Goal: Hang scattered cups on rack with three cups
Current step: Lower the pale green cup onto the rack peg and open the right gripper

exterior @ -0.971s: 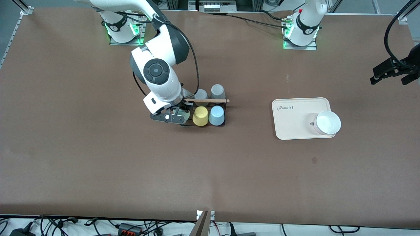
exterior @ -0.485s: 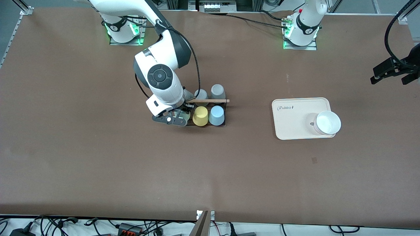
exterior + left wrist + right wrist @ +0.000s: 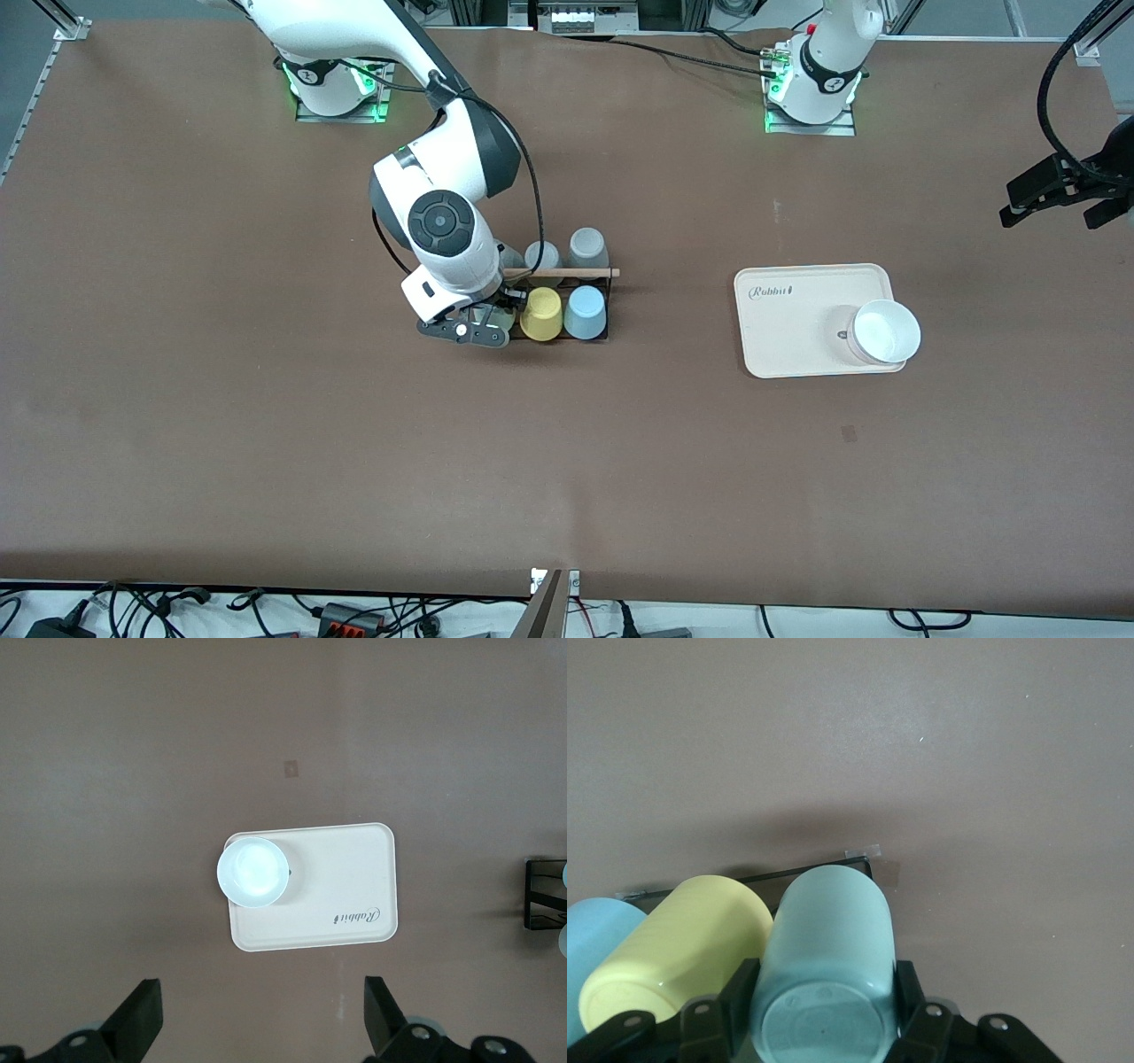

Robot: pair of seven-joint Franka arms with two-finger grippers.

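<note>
- Right gripper (image 3: 479, 324) (image 3: 824, 1010) jaws clamped on the mint green cup (image 3: 824, 966), held upside down with its base toward the wrist camera; one finger (image 3: 735, 997) presses each side of the cup.
- In the front view the mint green cup (image 3: 501, 317) is mostly hidden under the gripper, sitting at the rack's end toward the right arm's end of the table, in the row nearer the front camera.
- Cannot tell if the cup is seated on a peg.
- Yellow cup (image 3: 541, 313) (image 3: 673, 948) upside down just beside the mint one, touching or nearly so.
- Light blue cup (image 3: 585, 312) (image 3: 598, 948) next in the same row, upside down on the rack.
- Rack (image 3: 608, 306) (image 3: 806, 870): black wire frame, wooden rod (image 3: 567, 272) across its top.
- Three grey cups (image 3: 587, 247) upside down in the rack's row farther from the front camera.
- Left gripper (image 3: 1054, 197) (image 3: 257, 1028) waits up in the air over the left arm's end of the table, jaws wide apart, holding nothing.
- Cream tray (image 3: 788, 328) (image 3: 345, 877) well apart from the rack, toward the left arm's end.
- White bowl (image 3: 884, 332) (image 3: 254, 871) sits on a corner of the tray.
</note>
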